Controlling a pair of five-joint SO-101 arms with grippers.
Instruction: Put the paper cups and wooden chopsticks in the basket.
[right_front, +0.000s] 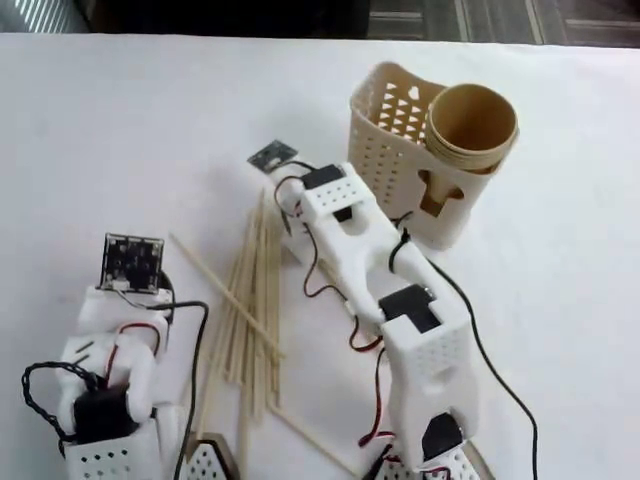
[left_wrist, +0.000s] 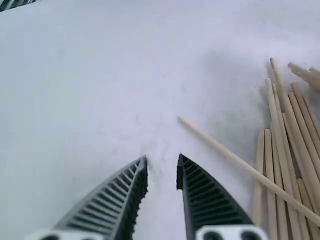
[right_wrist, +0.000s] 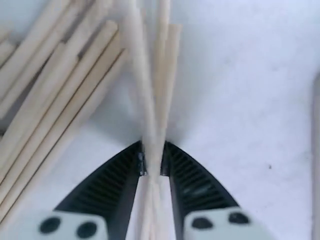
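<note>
Several wooden chopsticks (right_front: 250, 300) lie in a loose pile on the white table between the two arms. My right gripper (right_wrist: 151, 156) is shut on a few chopsticks (right_wrist: 150, 100) at the far end of the pile, and the rest of the pile (right_wrist: 55, 90) lies beside it. The right arm's wrist (right_front: 325, 195) hangs over that spot. My left gripper (left_wrist: 161, 167) is open with nothing in it, low over bare table, with chopsticks (left_wrist: 285, 145) off to one side. Stacked paper cups (right_front: 472, 125) stand in the cream basket (right_front: 395, 150).
The perforated basket stands upright at the back right, close to the right arm's wrist. One stray chopstick (right_front: 225, 293) lies slanted across the pile. Bare table (right_front: 120, 130) stretches to the back left. Cables (right_front: 500, 380) trail from both arms.
</note>
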